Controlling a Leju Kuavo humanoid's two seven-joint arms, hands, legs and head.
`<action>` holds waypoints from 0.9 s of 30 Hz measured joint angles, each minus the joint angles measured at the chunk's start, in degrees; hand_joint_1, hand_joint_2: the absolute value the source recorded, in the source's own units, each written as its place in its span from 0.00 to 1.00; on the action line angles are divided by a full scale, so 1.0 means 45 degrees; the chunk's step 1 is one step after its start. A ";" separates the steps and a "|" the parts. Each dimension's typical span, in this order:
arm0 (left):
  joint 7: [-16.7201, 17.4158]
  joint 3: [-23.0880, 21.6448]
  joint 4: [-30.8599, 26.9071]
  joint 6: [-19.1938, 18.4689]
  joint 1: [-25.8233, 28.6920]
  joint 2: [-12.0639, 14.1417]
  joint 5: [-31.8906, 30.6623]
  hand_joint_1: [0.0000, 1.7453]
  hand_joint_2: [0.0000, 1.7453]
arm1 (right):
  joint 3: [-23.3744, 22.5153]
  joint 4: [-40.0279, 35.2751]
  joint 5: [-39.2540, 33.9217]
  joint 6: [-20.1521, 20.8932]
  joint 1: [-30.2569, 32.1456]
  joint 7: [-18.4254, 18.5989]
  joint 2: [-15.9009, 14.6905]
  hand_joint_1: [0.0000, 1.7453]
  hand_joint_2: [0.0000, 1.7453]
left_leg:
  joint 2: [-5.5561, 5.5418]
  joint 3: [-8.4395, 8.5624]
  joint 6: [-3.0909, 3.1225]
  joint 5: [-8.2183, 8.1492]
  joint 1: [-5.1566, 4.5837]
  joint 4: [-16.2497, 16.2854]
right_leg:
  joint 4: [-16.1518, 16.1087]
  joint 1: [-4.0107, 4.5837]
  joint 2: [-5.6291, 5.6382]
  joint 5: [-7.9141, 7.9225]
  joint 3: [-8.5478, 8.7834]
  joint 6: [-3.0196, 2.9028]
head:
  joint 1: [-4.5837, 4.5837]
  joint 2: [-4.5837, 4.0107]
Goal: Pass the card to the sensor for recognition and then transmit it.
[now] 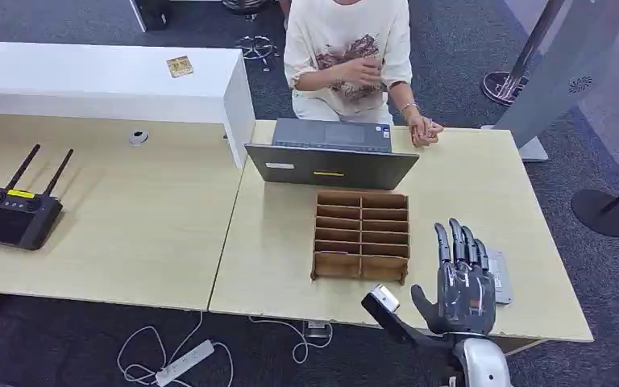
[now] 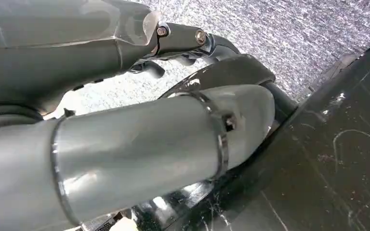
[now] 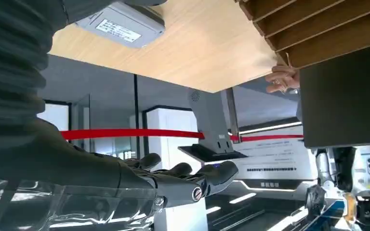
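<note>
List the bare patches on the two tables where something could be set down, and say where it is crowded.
Free: the left table between the black remote control and the seam; the right table left of the wooden organiser; the far right corner beyond the person's hand. Crowded: the near right edge, with the right hand over the grey sensor, and around the laptop.

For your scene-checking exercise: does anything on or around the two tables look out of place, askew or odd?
Little stands out. A white power strip and loose cables trail on the floor below the table edge. The wooden organiser holds no card. The right hand hovers, fingers extended, beside the grey sensor, holding nothing.
</note>
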 joint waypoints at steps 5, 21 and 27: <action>0.0015 0.0000 0.0000 -0.0015 -0.0004 0.0000 -0.0112 0.00 0.00 | 0.0169 0.0000 0.0039 -0.0010 0.0007 0.0019 -0.0121 0.00 1.00 | 0.0000 0.0001 0.0000 0.0000 0.0000 0.0000 | 0.0000 -0.0001 0.0001 0.0000 0.0000 0.0000 | 0.0000 0.0000; 0.0015 0.0000 0.0000 -0.0024 -0.0023 0.0000 -0.0335 0.00 0.00 | 0.0631 0.0733 0.0029 0.0573 -0.0348 0.0262 -0.0165 0.00 1.00 | 0.0000 -0.0002 0.0000 0.0001 -0.0001 0.0000 | 0.0001 -0.0001 0.0001 0.0001 0.0002 -0.0001 | 0.0000 0.0000; 0.0015 0.0000 0.0000 -0.0117 -0.0049 0.0005 -0.0379 0.00 0.00 | 0.0661 0.1195 -0.0015 0.0806 -0.0690 0.0262 -0.0165 0.00 1.00 | 0.0000 -0.0001 0.0001 0.0003 -0.0001 0.0000 | 0.0001 -0.0001 -0.0001 0.0003 0.0002 -0.0003 | 0.0005 0.0000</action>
